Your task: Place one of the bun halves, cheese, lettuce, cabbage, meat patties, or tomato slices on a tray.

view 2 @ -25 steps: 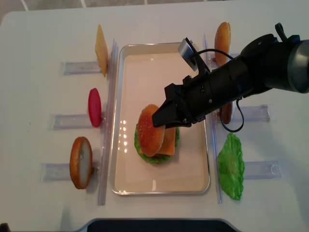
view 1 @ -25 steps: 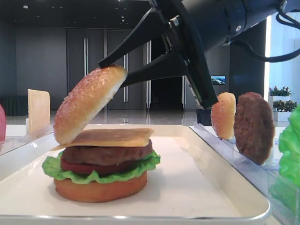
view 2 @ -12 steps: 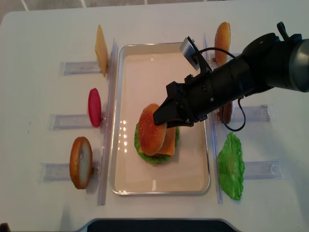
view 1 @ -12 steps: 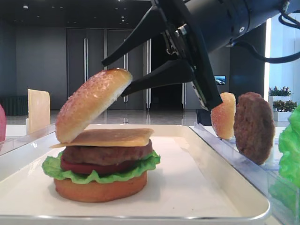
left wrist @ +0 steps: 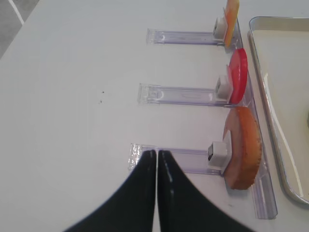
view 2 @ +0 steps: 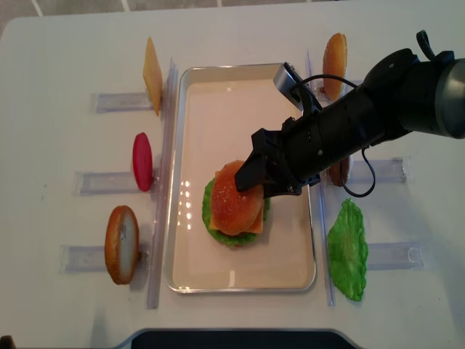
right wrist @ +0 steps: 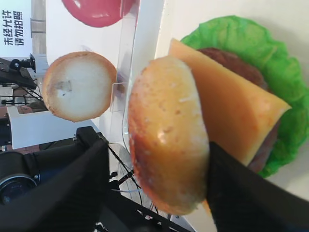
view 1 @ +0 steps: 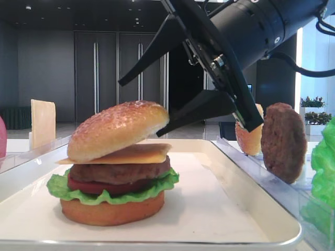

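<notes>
Low side view: lettuce leaf (view 1: pixel 325 167) cut by right edge; red slice (view 1: pixel 2 137) cut by left edge, only sliver shows. Rear bun half (view 1: pixel 250 130) partly behind right pincer (view 1: pixel 144 104) finger. Tray (view 1: pixel 251 201) near rim runs off bottom.

Right wrist view: patty (right wrist: pixel 227 55) mostly under cheese (right wrist: pixel 231 104); red slice (right wrist: pixel 94 10) cut by top edge; both pincer fingers blurred, dark, run off bottom.

Left wrist view: cheese slice (left wrist: pixel 231 14) cut by top edge; tray (left wrist: pixel 270 101) cut by right edge; left pincer (left wrist: pixel 156 157) body out of frame.

Overhead view: lower burger layers mostly hidden under top bun (view 2: pixel 236 198); contact between finger and bun not discernible.
</notes>
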